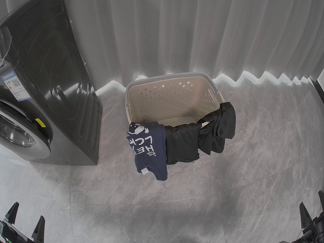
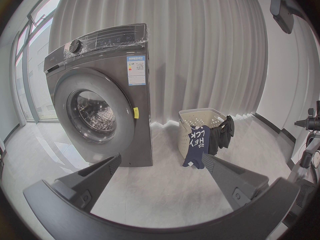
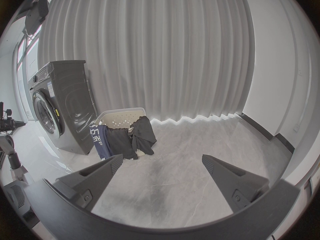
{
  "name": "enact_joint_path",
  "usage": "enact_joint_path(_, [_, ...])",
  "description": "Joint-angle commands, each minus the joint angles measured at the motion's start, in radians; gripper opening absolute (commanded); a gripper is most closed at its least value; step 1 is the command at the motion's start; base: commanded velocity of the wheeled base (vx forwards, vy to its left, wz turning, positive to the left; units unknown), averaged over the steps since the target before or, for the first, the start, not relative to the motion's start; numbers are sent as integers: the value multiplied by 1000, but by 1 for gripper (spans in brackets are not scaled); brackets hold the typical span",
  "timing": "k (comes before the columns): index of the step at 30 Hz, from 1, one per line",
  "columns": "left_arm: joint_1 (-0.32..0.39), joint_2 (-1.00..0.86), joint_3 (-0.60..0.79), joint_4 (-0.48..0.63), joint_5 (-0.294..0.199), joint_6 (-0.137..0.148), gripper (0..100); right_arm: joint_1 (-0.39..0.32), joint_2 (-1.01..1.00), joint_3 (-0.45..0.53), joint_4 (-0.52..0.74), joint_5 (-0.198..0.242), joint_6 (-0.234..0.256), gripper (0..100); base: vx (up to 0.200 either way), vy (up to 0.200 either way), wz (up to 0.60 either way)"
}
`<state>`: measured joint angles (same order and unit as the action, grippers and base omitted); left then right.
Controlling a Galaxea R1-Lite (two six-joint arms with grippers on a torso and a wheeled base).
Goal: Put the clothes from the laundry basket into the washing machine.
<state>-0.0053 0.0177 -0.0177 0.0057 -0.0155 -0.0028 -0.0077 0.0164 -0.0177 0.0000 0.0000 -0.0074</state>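
Observation:
A beige laundry basket (image 1: 172,95) stands on the floor by the curtain. A navy printed shirt (image 1: 148,149) and two black garments (image 1: 199,135) hang over its near rim. The dark grey washing machine (image 1: 47,95) is on the left, its round door (image 2: 91,115) looking closed. My left gripper (image 1: 25,218) sits low at the near left, open and empty. My right gripper (image 1: 312,206) sits low at the near right, also open and empty. Both are well short of the basket (image 2: 200,124) (image 3: 121,119).
Grey curtains (image 1: 189,27) hang behind the basket and machine. Grey tiled floor (image 1: 189,199) stretches between me and the basket. A dark skirting and wall (image 3: 266,130) lie to the right. A window (image 2: 30,70) is left of the machine.

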Motion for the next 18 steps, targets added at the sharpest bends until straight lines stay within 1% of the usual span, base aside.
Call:
enact_joint_path(1, [-1,-18,18,0,0,0,100,0,-16,18,0,0,0,100,0,-200,0])
enact_joint_path(6, [-1,-18,18,0,0,1,100,0,-16,18,0,0,0,100,0,-200,0])
enact_joint_path(15, [-1,-18,18,0,0,1,100,0,-16,18,0,0,0,100,0,0,0])
enact_joint_path(18, [-1,-18,18,0,0,0,100,0,-16,18,0,0,0,100,200,0,0])
